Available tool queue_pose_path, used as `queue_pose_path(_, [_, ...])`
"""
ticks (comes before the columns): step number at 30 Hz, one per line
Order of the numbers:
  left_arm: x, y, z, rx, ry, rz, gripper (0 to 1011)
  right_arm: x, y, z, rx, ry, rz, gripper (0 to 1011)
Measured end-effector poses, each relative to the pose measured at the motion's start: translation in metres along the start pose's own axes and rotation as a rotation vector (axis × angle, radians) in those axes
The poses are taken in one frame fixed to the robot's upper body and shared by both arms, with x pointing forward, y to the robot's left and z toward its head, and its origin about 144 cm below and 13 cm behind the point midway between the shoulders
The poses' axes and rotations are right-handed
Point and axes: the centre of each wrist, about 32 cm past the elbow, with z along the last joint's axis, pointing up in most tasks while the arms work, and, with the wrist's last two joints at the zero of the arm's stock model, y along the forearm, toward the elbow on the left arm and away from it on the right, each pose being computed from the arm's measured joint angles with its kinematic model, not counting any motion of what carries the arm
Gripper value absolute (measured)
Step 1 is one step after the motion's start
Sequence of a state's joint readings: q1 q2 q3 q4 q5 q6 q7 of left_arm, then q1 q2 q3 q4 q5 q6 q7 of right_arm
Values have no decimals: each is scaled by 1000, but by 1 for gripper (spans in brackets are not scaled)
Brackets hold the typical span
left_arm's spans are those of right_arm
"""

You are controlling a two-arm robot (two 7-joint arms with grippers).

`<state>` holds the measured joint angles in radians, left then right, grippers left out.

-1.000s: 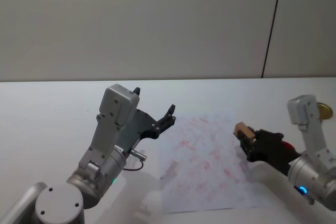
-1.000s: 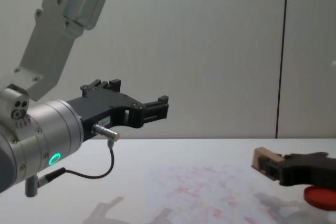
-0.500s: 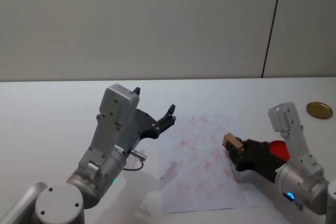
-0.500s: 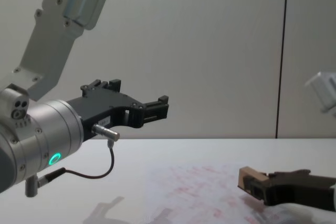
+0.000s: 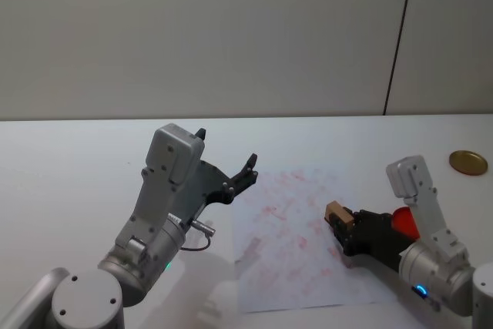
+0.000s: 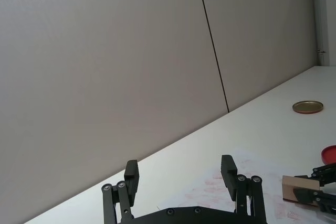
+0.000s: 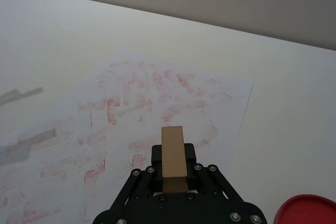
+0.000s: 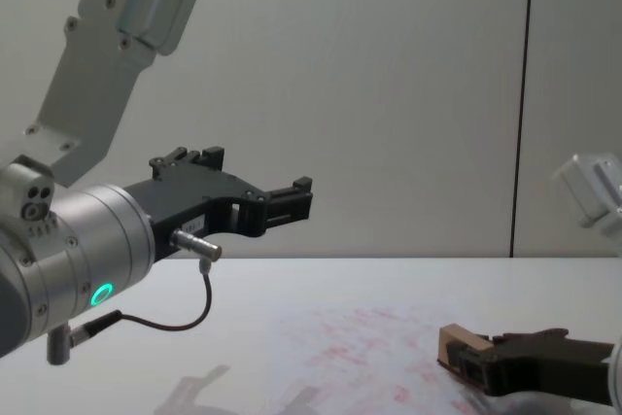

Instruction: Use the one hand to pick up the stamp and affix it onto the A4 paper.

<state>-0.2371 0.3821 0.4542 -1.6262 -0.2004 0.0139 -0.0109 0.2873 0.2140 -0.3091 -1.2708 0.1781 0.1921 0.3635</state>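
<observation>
At the left, the left gripper (image 5: 226,148) hangs raised above the white table (image 5: 77,175), beside the left edge of the paper (image 5: 293,260), idle, with its two black fingers spread wide and nothing between them; the chest view shows it well clear of the tabletop. At the middle lies the paper, a white sheet flat on the table, covered with faint red stamped marks. Over its right part the right gripper (image 5: 344,225) reaches in low from the right, its jaws pressed against the sides of the stamp (image 5: 336,212), a small block of pale wood. The right wrist view shows the stamp (image 7: 173,151) sticking out past the fingertips, its free end pointing down toward the marked sheet. In the chest view the stamp (image 8: 457,345) sits very close to the paper, but whether it touches cannot be told. Just right of the gripper is the round red ink pad (image 5: 404,221), and farther right and back a flat gold lid (image 5: 468,162). The stamp looks light, hard and stiff, so it should neither bend nor crush in the jaws; smooth wood could slide if pressed down at a slant, so the hold across its two long flat sides, well back from the inked end, seems the right place. The paper is thin and loose, and may shift or lift with the stamp if the ink sticks.
</observation>
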Motion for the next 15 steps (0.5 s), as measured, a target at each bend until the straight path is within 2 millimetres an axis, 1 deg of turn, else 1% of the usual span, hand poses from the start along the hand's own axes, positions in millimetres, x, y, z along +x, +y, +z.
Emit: queue_pose_path(15, [0, 0, 0, 0, 0, 0, 993, 2, 2, 2, -22, 2, 10, 221])
